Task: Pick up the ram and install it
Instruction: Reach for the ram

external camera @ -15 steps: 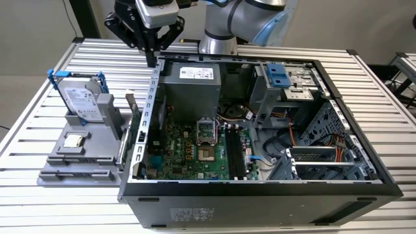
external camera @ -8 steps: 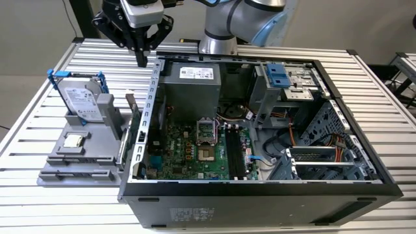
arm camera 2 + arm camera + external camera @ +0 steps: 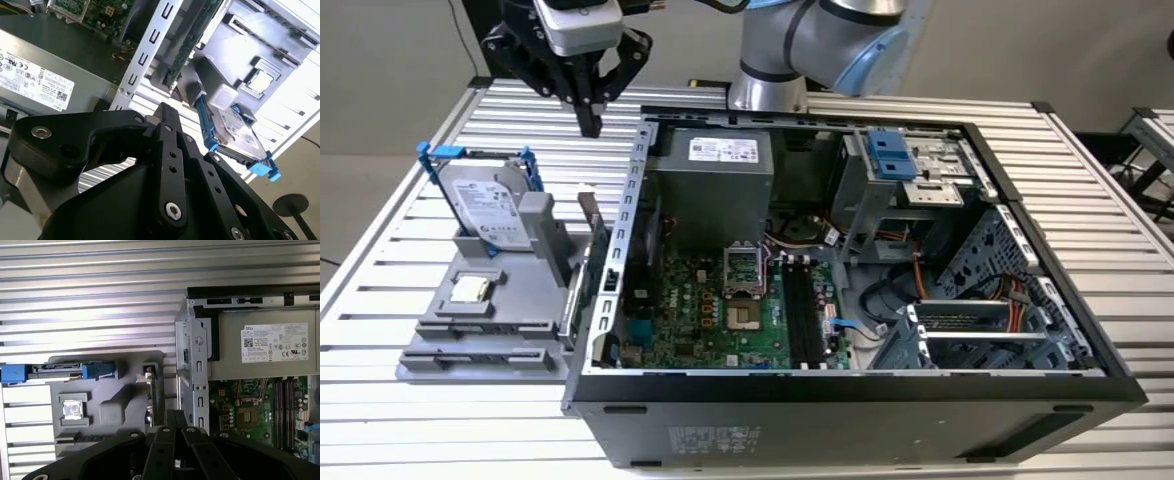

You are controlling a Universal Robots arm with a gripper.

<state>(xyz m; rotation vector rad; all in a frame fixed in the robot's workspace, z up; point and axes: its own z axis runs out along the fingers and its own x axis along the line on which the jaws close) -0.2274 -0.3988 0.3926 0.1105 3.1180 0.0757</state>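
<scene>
Hovering end effector (image 3: 591,125): black fingers pressed together at the tips, pinching nothing; it hangs above the slatted counter (image 3: 380,230), off the computer case's far corner.
Ram (image 3: 187,45): long, narrow sticks standing on edge in the grey fixture, in the two slotted holders at its near end. It is apart from the end effector, at about 7 o'clock from it in the exterior view.
Grey fixture (image 3: 440,355): lies on the counter at 7 o'clock from the end effector, close against the case.
Hard drive (image 3: 487,205): silver, in a blue frame, upright at the fixture's far end.
Processor chip (image 3: 470,290): flat in a fixture pocket, at 6 o'clock from the hard drive.
Computer case (image 3: 854,410): open on its side, at 4 o'clock from the end effector.
Motherboard (image 3: 694,320): green, on the case floor.
Black slots (image 3: 798,315): lie at 3 o'clock from the processor socket.
Power supply (image 3: 714,180): grey box at 12 o'clock from the motherboard.
Robot arm (image 3: 814,50): rises at 12 o'clock from the case.
</scene>
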